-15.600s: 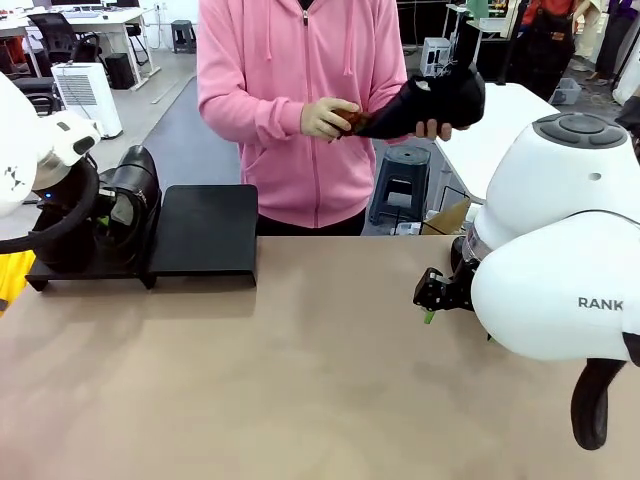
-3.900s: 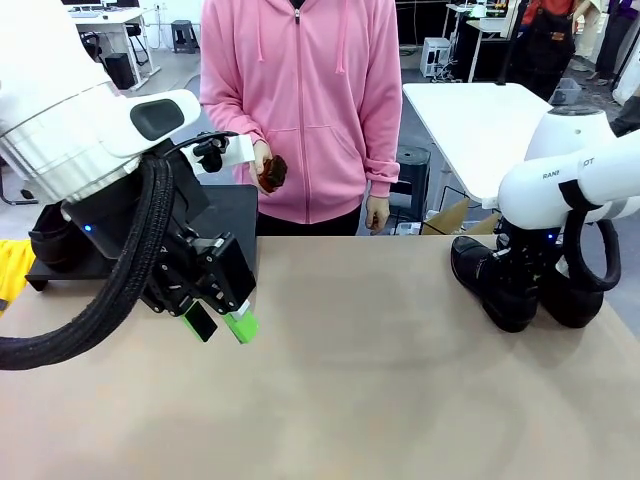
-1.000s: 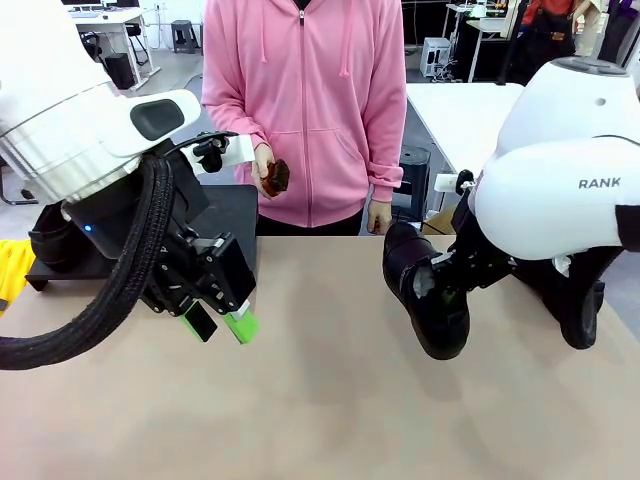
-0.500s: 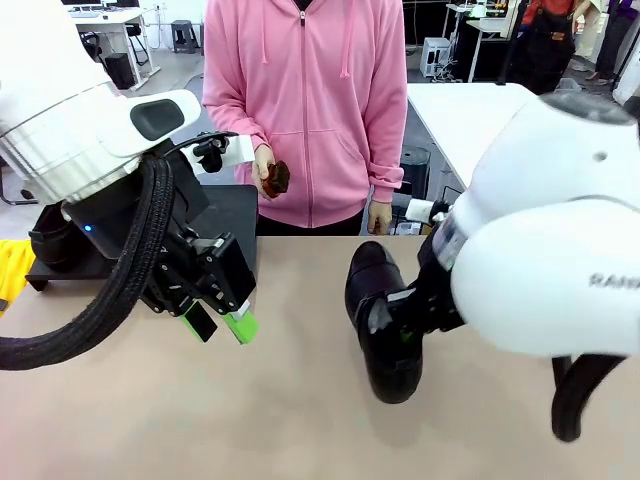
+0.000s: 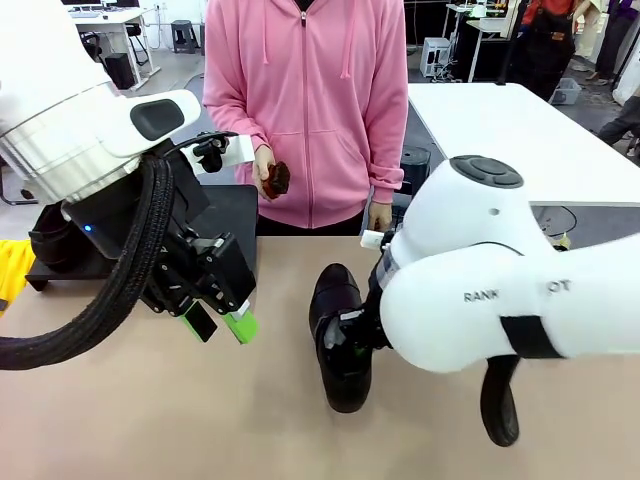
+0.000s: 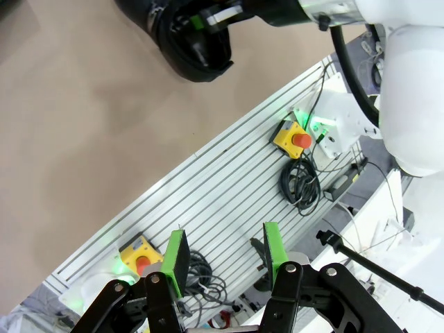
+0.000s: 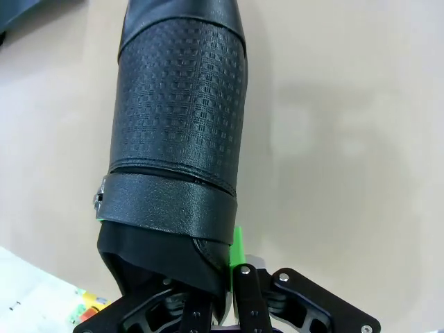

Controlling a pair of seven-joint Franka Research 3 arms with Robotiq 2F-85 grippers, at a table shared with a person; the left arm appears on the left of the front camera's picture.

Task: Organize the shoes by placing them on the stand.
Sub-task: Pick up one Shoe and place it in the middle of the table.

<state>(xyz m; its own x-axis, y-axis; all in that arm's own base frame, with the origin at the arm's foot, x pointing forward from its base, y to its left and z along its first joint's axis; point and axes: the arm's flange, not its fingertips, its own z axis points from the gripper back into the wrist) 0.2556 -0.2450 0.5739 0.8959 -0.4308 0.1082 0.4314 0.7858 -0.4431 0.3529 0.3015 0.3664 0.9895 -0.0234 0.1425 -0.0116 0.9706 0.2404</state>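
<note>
Tan table [image 5: 150,420], shoe crossing leftward

Right gripper [image 7: 223,267], clenched on a black shoe [image 5: 338,345] (held at its heel end), has carried it from the table's right edge to mid-table. Left gripper [image 6: 223,253] hangs released and empty. Stand [image 5: 235,210] waits at the far-left corner, so placing looks near.

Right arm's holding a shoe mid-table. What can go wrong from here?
1. The right fingers pinch the glossy black leather shoe only at its heel collar, so the long toe end may swing or slip out.
2. The open left fingers hang between the shoe and the matte black flat stand, so the arms may collide.
3. The person's hand is close to the stand.
</note>
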